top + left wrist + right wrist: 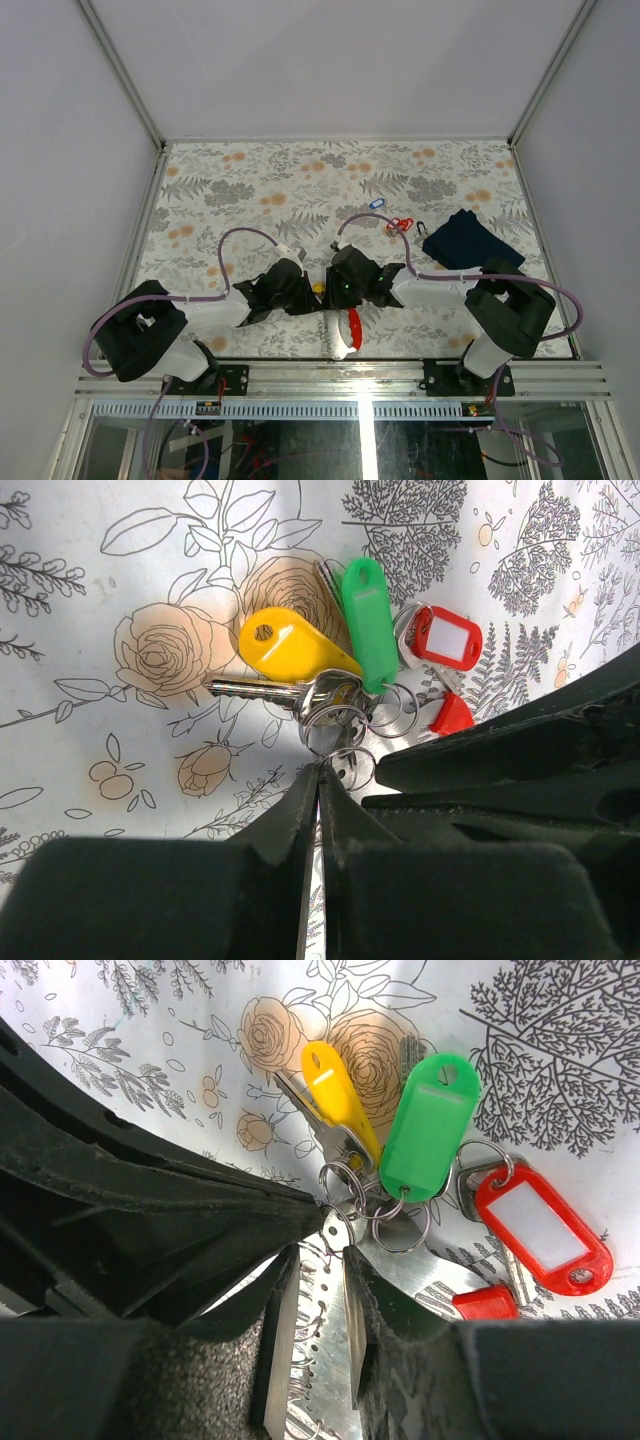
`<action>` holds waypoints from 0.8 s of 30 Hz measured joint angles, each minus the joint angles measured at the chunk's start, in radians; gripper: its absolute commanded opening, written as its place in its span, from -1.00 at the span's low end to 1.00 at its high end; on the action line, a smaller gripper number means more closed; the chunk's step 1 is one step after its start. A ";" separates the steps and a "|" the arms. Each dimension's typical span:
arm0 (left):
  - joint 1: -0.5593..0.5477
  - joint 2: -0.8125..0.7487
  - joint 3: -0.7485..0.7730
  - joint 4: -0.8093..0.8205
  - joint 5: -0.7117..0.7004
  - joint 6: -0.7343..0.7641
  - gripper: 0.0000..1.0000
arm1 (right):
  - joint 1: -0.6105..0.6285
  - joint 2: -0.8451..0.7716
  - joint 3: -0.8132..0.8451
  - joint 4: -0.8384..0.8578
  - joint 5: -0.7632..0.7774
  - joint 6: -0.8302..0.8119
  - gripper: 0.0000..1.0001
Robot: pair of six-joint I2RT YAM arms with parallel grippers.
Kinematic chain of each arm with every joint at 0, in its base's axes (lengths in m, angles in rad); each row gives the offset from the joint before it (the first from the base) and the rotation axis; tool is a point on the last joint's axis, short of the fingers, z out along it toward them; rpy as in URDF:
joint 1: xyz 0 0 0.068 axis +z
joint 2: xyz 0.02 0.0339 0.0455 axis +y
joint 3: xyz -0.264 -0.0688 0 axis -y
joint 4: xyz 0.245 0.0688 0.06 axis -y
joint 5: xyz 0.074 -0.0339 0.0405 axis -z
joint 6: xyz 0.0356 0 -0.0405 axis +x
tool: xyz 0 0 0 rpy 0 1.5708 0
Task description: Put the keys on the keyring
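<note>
1. No text, brand, number or sign can be read in any view.
2. The red tag carries a white label insert, which is blank.
3. The green tag has a label window, also blank.

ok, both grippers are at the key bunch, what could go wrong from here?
1. The left gripper is shut at the thin rings; any hold there looks slight and could slip.
2. The right gripper works tip to tip with it, so the two may collide.
3. The green tag, yellow tag and red tag crowd together and could snag.
</note>
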State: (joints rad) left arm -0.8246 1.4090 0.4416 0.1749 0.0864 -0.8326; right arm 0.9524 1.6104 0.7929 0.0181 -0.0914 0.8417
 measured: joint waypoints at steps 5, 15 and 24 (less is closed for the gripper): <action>0.000 0.000 0.000 0.000 0.000 0.000 -1.00 | 0.000 0.005 0.000 -0.001 0.000 0.001 -0.40; 0.000 0.000 0.000 0.000 0.000 0.000 -1.00 | 0.000 -0.008 -0.020 0.014 0.023 0.006 -0.36; 0.000 0.000 0.000 0.000 0.000 0.000 -1.00 | 0.000 -0.029 -0.045 0.010 0.053 0.015 -0.36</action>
State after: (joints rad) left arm -0.8249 1.4090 0.4416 0.1749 0.0860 -0.8326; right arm 0.9524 1.5814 0.7475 0.0277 -0.0387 0.8570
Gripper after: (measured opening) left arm 0.001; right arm 0.318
